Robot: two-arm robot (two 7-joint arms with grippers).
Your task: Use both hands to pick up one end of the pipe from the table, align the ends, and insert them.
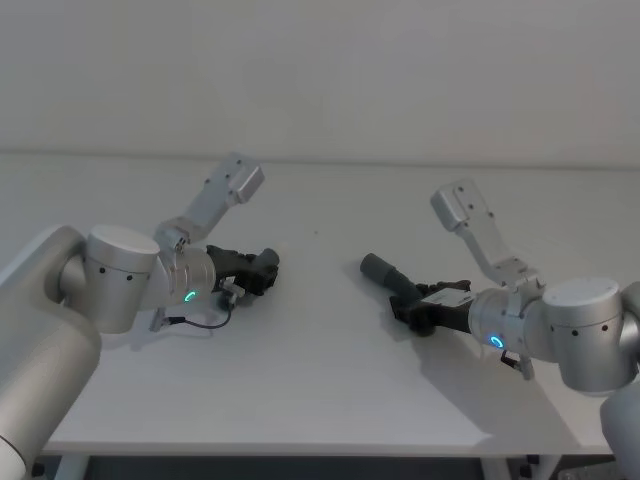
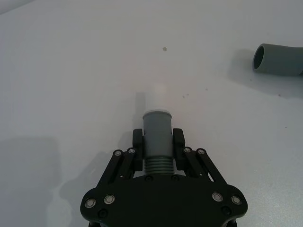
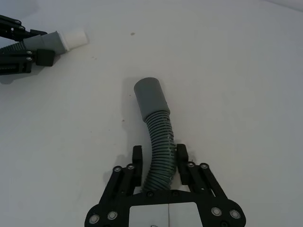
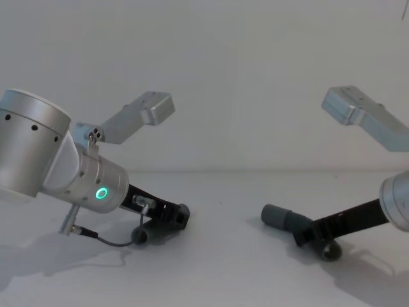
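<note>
White matte worktop (image 1: pixel 320 380): our left hand (image 2: pixel 158 142) grips the white-tipped grey ribbed hose piece (image 2: pixel 156 125); right hand (image 3: pixel 159 158) grips the curved grey hose (image 3: pixel 151 97).

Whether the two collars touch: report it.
Apart. The right wrist view shows bare table between the grey collar and the white-sleeved collar.

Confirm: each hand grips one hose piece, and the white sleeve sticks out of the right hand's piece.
No. The white sleeve sticks out of the left hand's hose piece, per the left wrist view; the right hand's hose piece has none.
</note>
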